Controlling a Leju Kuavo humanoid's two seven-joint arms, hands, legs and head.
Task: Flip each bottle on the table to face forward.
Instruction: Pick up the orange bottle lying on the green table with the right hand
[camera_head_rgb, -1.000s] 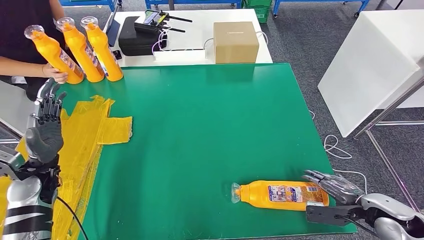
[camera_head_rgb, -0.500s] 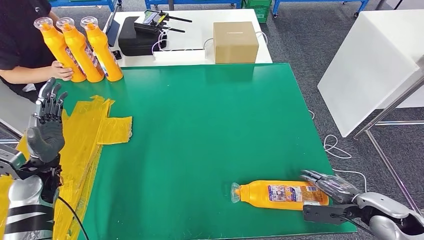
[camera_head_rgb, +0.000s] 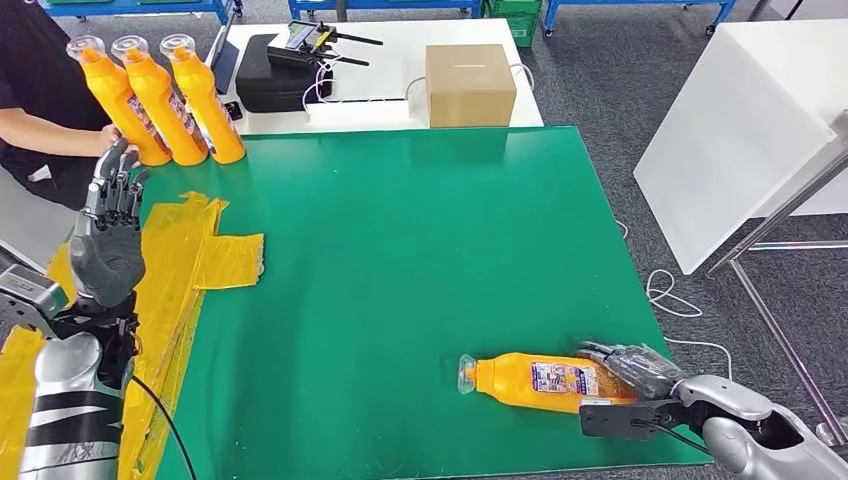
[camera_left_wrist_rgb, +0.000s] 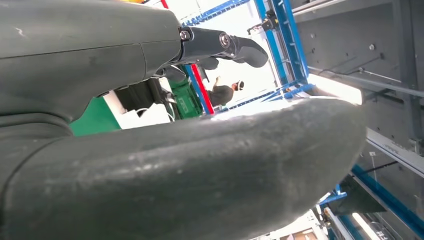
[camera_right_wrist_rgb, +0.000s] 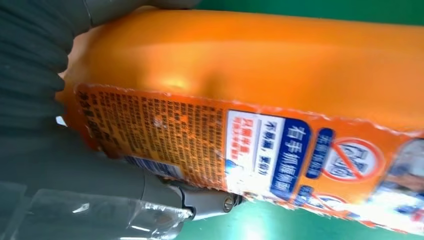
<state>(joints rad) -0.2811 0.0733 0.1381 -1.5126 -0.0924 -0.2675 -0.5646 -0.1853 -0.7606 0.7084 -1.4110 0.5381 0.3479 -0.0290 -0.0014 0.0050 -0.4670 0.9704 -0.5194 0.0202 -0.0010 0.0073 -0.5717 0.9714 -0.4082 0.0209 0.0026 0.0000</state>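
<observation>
One lying bottle (camera_head_rgb: 535, 380) in the right hand's fingers (camera_head_rgb: 630, 365); left hand (camera_head_rgb: 105, 255) raised, fingers wide, empty.

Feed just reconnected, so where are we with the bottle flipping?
Three bottles stand upright at the green table's far left corner, a person's hand on them. In hand: the right hand grips the base of the lying bottle. Left: flipping it. The left hand is raised, holding nothing.
</observation>
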